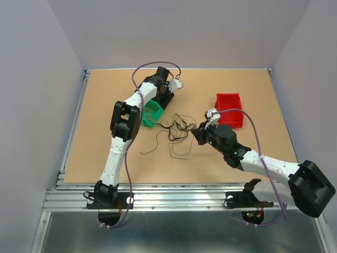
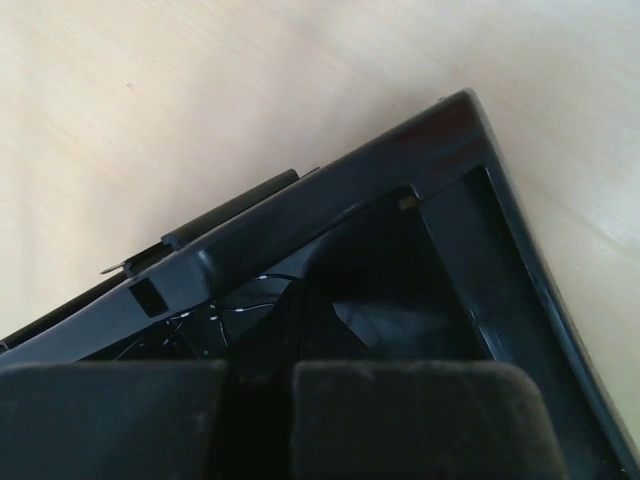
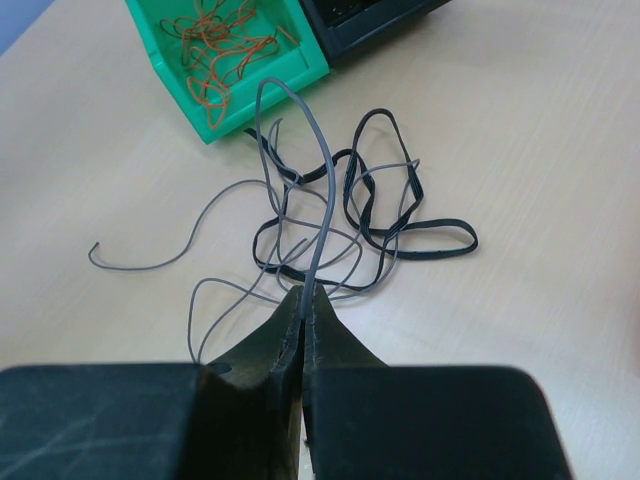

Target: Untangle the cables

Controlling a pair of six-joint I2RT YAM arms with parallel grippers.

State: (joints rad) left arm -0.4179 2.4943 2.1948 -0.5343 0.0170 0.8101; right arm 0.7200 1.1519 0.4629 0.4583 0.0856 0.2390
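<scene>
The cables (image 1: pixel 176 130) lie in a loose tangle mid-table, thin grey wires mixed with flat black loops (image 3: pixel 400 215). My right gripper (image 3: pixel 304 296) is shut on one grey wire (image 3: pixel 325 190), which rises from the jaws in a tall loop over the tangle; in the top view this gripper (image 1: pixel 199 134) sits just right of the tangle. My left gripper (image 1: pixel 165 89) hangs over the black bin (image 1: pixel 165 100) at the back. In the left wrist view its dark fingers (image 2: pixel 303 295) look closed together inside the bin (image 2: pixel 330 190), with thin glinting wires (image 2: pixel 235 308) below.
A green bin (image 1: pixel 151 114) holding orange-red wires (image 3: pixel 215 50) stands left of the tangle, touching the black bin (image 3: pixel 370 20). A red bin (image 1: pixel 229 109) stands at the right, behind my right arm. One grey wire end (image 1: pixel 150 147) trails toward the front left.
</scene>
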